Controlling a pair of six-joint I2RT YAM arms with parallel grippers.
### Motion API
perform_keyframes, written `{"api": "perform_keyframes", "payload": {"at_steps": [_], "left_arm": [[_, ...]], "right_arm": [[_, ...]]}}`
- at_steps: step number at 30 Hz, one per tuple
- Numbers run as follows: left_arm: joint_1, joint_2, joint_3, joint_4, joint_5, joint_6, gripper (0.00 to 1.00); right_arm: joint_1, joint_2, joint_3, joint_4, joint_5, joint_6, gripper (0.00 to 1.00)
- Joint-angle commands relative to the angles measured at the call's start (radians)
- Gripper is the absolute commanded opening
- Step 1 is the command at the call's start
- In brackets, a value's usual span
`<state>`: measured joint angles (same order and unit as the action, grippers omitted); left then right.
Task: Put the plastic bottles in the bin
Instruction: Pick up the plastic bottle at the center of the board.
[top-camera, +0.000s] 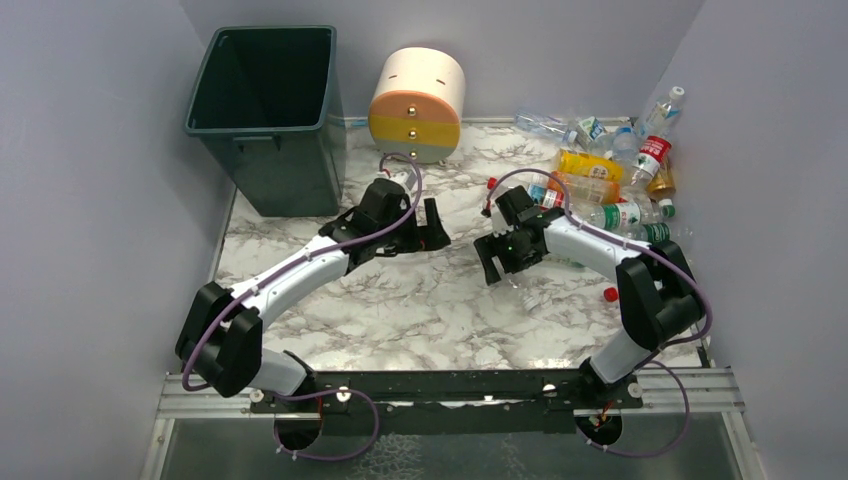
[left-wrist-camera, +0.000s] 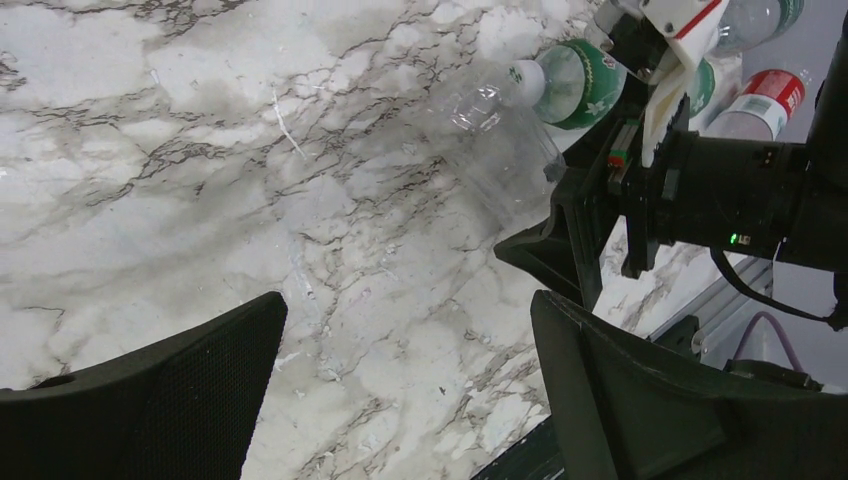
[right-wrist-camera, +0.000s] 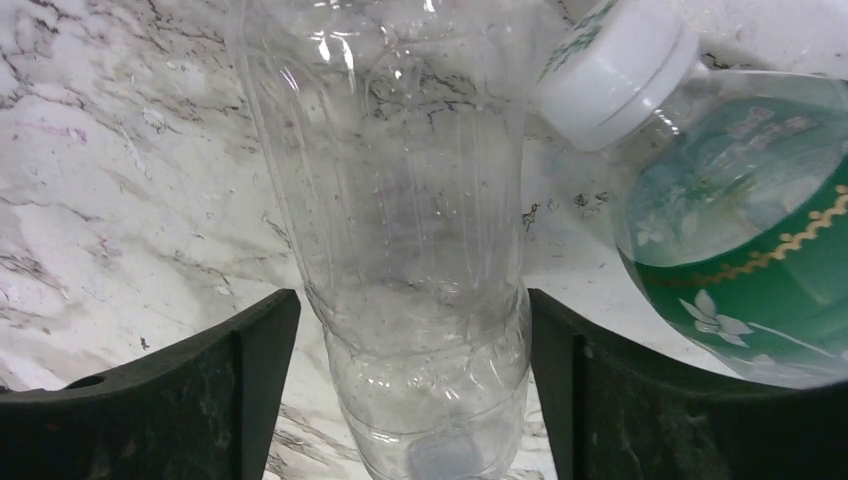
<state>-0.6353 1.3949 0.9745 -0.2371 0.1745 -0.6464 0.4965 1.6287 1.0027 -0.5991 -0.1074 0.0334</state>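
Whereas the bin (top-camera: 285, 175), upper left, looks unfilled, plastic bottles (top-camera: 600, 190) lie heaped upper right on the surface (top-camera: 400, 310): nearly all left to do. Right hand (top-camera: 497, 265) brackets a clear bottle (right-wrist-camera: 400, 200), grip uncertain; left hand (top-camera: 430, 235) released, empty.

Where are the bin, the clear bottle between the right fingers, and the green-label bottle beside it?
bin (top-camera: 290, 172), top external view, front wall.
clear bottle (right-wrist-camera: 400, 250), right wrist view, body.
green-label bottle (right-wrist-camera: 770, 280), right wrist view, green label.
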Motion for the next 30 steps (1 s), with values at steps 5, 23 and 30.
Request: {"api": "perform_keyframes", "payload": {"at_steps": [5, 23, 30], "left_arm": [[0.056, -0.057, -0.088, 0.134, 0.106, -0.086, 0.99], [0.089, -0.123, -0.186, 0.360, 0.337, -0.097, 0.99], [0.181, -0.174, -0.258, 0.515, 0.444, -0.192, 0.99]], "right_arm": [[0.008, -0.006, -0.022, 0.030, -0.064, 0.025, 0.75], [0.008, -0.086, 0.106, 0.009, -0.224, 0.052, 0.56], [0.008, -0.148, 0.177, -0.003, -0.333, 0.082, 0.55]]}}
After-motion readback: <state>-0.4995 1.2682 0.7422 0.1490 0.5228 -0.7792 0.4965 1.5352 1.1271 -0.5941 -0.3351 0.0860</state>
